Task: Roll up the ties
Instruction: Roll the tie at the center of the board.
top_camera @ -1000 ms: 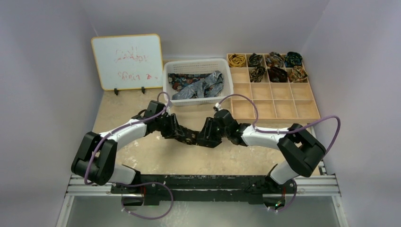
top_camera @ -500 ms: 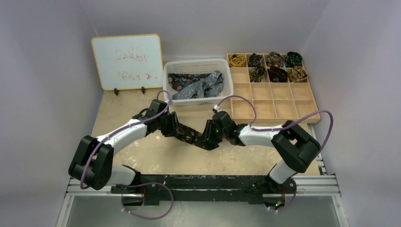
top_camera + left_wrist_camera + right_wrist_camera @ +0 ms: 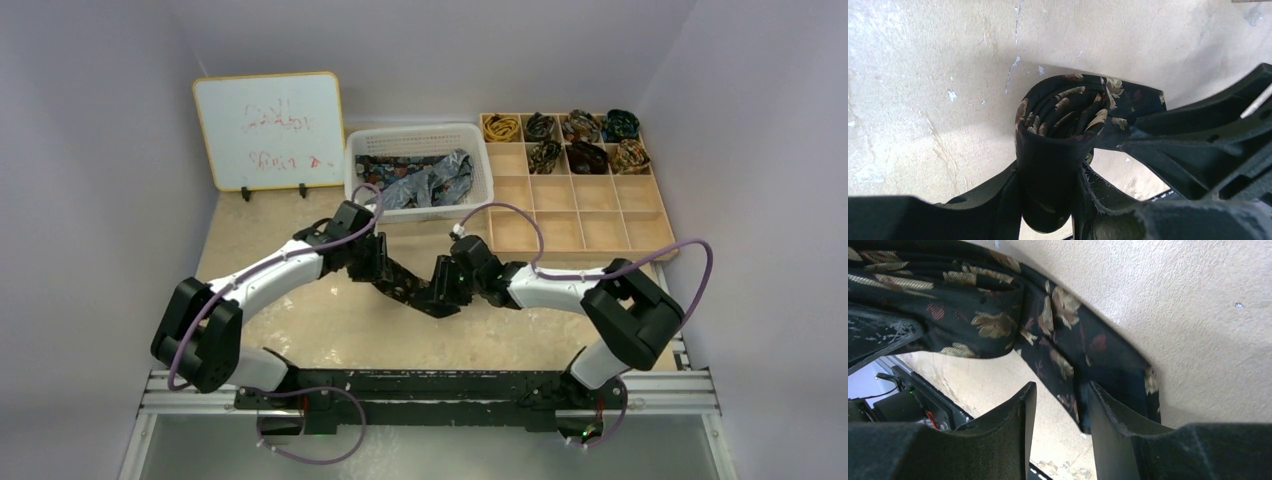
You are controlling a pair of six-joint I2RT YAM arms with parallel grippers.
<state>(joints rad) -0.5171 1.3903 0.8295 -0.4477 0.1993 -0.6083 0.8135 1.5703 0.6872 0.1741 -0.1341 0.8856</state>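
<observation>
A dark tie with gold-brown leaf motifs [image 3: 412,290] lies between the two grippers at the table's middle. In the left wrist view its wound part is a coil [image 3: 1063,110], end-on, and my left gripper [image 3: 1048,175] is shut on it. The left gripper [image 3: 385,275] sits just left of the right gripper [image 3: 440,297]. The tie's loose tail [image 3: 1068,345] runs from the coil down past my right gripper [image 3: 1061,390]. That gripper stands open, the tail's edge against its right finger [image 3: 1108,415] and bare table showing in the gap.
A white basket [image 3: 352,170] behind the grippers holds several loose ties [image 3: 420,185]. At the back right a wooden compartment tray [image 3: 590,225] has rolled ties [image 3: 585,155] in its far cells. A whiteboard [image 3: 268,130] stands at the back left. Walls close in on both sides.
My left arm has turned its gripper and raised it slightly, carrying the coil. The right gripper has sunk slightly, staying close to the left one.
</observation>
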